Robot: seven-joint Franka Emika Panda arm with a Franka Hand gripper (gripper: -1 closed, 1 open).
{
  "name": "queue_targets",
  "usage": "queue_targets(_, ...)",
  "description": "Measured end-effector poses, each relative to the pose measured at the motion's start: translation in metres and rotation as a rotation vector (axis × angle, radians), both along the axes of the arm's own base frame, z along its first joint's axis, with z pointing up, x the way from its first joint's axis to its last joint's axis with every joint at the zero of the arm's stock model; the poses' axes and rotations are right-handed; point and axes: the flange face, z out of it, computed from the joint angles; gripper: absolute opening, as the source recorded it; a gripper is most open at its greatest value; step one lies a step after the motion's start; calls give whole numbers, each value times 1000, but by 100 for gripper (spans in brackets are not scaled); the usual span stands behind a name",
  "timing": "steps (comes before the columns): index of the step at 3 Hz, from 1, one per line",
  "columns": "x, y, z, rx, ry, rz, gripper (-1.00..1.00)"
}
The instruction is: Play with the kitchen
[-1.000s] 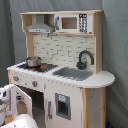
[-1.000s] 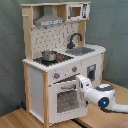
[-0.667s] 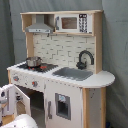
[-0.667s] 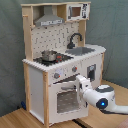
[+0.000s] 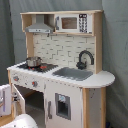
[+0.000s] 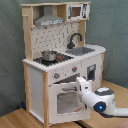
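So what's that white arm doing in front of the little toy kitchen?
A robot arm is reaching at the front of the kitchen, its tip close to the oven door below the knobs. In the first exterior view that door looks swung open beside the lower cabinet. A small metal pot sits on the black hob, and the sink with its black faucet is untouched. Whether the jaws grip anything cannot be told.

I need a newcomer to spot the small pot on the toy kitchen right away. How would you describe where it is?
Start at the toy kitchen, white with light-wood trim, and find its countertop below the tiled back wall. On the black hob, under the grey hood, stands the small metal pot. It is the only loose, shiny item there; the sink with the black faucet lies beside it.
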Motion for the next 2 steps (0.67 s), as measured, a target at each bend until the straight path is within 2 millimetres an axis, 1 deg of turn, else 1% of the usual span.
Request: queue_targets(2,-20,25,-1,4,-6,-70,-100)
